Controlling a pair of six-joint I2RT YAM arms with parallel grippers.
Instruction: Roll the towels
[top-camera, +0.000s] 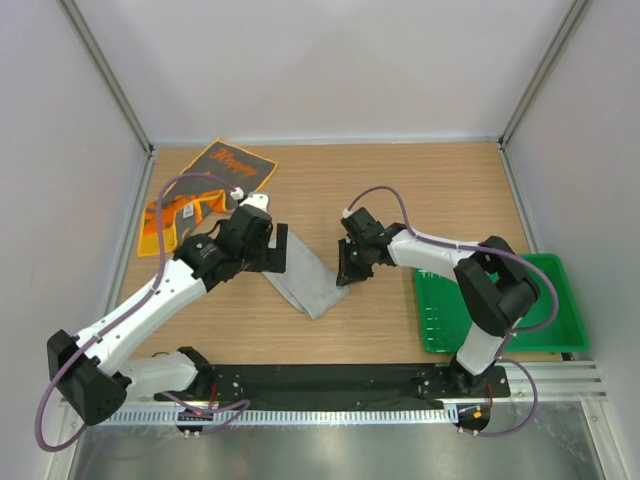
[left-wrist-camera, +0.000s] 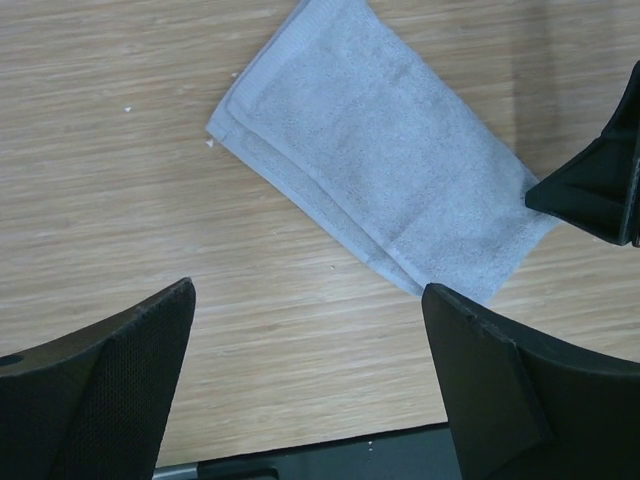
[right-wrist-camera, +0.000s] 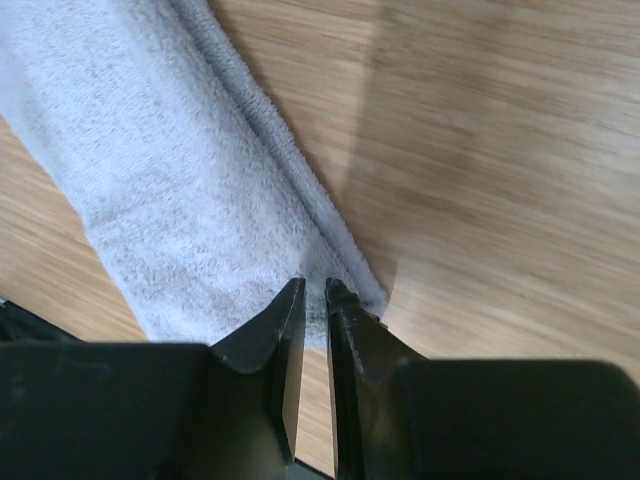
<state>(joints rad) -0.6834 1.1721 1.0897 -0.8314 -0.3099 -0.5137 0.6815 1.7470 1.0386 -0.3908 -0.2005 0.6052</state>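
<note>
Right gripper (right-wrist-camera: 313, 285): jaws stood almost shut, pinching grey towel's (right-wrist-camera: 170, 170) right corner, at centre. Left gripper (left-wrist-camera: 308, 290): jaws gaped wide, empty, just left of that towel. Printed towel (top-camera: 200, 200) lay rumpled at far left; green tray (top-camera: 565, 325) sat near right.

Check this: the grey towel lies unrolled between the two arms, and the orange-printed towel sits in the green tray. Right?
No. The top view shows the orange-printed towel on the table, in its far left corner, outside the green tray. The rest holds.
</note>
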